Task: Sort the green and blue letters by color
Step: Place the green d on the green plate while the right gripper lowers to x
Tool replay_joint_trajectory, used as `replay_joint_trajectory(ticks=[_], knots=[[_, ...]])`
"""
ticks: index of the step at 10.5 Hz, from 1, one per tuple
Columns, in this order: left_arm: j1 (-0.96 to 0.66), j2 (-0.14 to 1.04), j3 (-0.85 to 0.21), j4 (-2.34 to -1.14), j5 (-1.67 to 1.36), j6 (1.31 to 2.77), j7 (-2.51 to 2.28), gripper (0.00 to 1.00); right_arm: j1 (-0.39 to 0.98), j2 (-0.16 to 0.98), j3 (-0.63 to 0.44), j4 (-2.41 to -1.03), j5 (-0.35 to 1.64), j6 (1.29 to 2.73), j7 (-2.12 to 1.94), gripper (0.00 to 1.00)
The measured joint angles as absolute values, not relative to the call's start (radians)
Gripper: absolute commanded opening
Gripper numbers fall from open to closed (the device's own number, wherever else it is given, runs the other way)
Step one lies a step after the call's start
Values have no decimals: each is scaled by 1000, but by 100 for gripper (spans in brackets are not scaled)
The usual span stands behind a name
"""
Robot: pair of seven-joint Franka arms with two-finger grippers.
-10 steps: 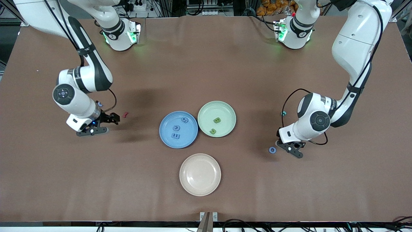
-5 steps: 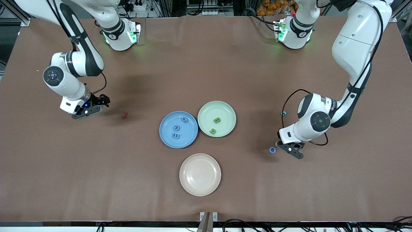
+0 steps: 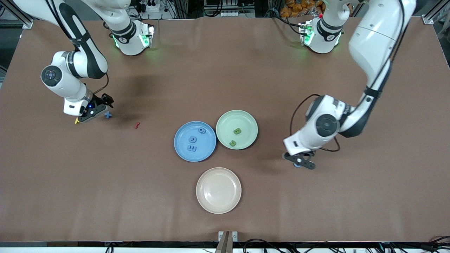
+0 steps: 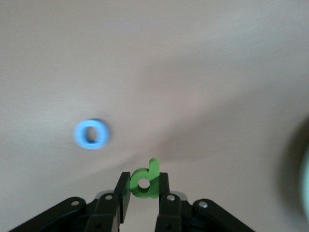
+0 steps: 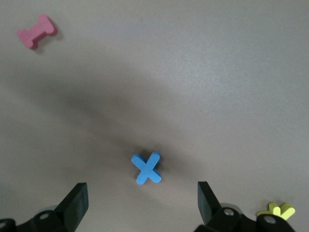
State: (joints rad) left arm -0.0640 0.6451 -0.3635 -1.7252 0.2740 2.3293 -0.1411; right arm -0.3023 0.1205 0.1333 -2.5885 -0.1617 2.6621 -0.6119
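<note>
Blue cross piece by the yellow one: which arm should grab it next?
Right. Its gripper hangs open over the blue cross; the left gripper is shut on a green letter.

The front view looks down from high across the surface (image 3: 225, 70); each wrist view hangs close above it (only the right one showing the blue cross (image 3: 108, 114) (image 5: 147, 168)).

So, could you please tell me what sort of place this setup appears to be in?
Probably a robotics lab: two arms mounted at a brown-covered table, coloured plates such as the blue plate holding foam letters, and cables along the table edge.
</note>
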Motion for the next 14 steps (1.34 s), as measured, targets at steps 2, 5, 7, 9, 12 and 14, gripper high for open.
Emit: replay_joint_trajectory(ticks=[2,5,7,9,12,14], knots=[[-202,629,-366,-1694,274,2290,-383,0,-304,121,138,-2614,-162,2695,-628,100],[-356,642,-363,-1664,268,2290,-639,38,-303,141,144,-2649,-162,2774,-632,100],[-390,652,-362,-1655,201,2290,-676,100,-303,165,146,-2658,-164,2823,-635,100],[-408,654,-361,-1648,183,2283,-742,100,-303,196,146,-2659,-177,2855,-636,100],[-347,620,-346,-1619,183,2148,-691,100,-307,212,145,-2659,-190,2877,-637,100],[-238,563,-346,-1629,183,2047,-500,100,-327,222,143,-2659,-220,2887,-637,100]])
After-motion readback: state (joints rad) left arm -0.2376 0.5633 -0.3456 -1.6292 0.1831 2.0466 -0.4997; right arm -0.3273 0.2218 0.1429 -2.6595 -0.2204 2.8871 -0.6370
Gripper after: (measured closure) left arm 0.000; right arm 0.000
